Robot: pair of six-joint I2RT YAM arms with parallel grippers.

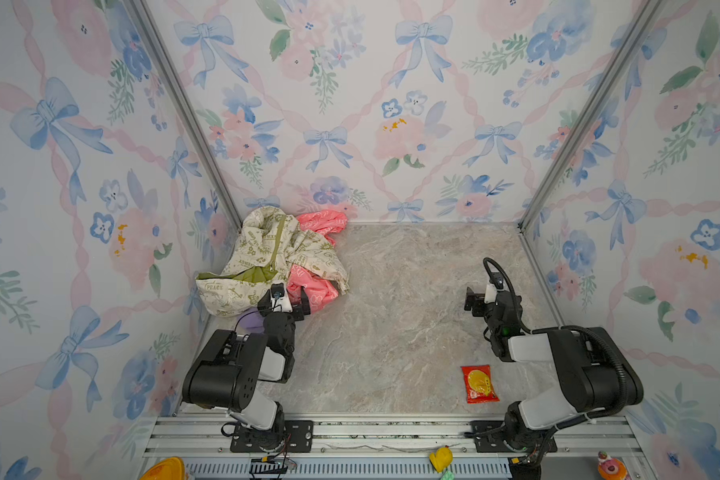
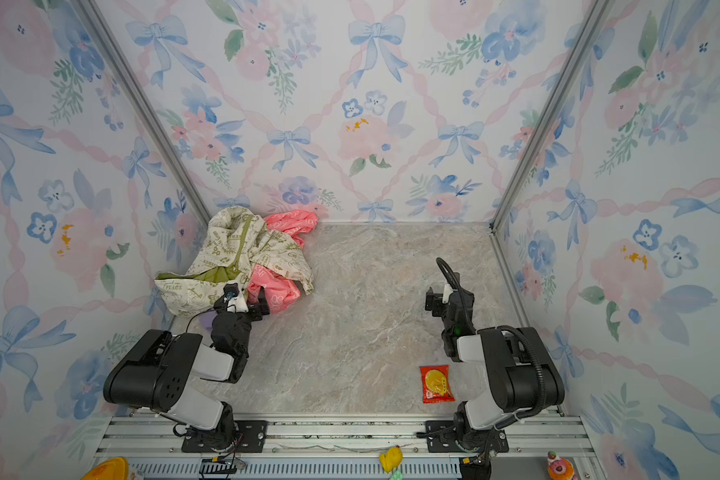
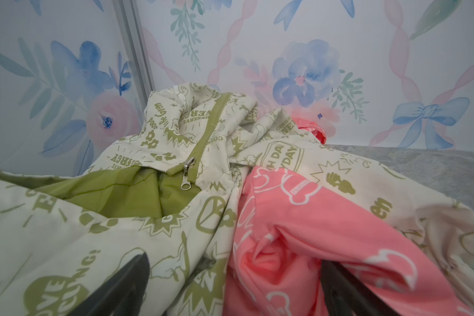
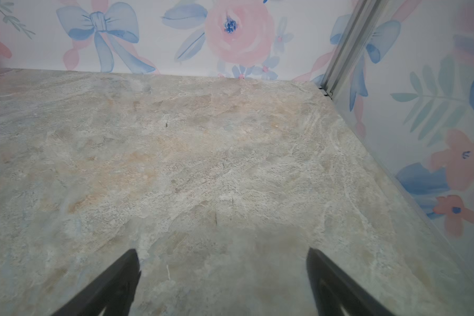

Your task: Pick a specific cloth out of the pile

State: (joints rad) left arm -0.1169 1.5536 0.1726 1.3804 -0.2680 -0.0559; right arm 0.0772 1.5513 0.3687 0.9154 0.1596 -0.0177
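Note:
The pile lies in the back left corner: a cream garment with green print and an olive zipper lies over a coral-pink printed one. A small patch of the lilac cloth peeks out at the pile's near edge, just left of my left wrist and mostly hidden; the left wrist view does not show it. My left gripper is open, its fingers straddling the cream and coral folds. My right gripper is open over bare table on the right.
A red snack packet lies on the marble-look table near the right arm's base. Flowered walls close in the left, back and right sides. A metal rail runs along the front, with small toys beyond it.

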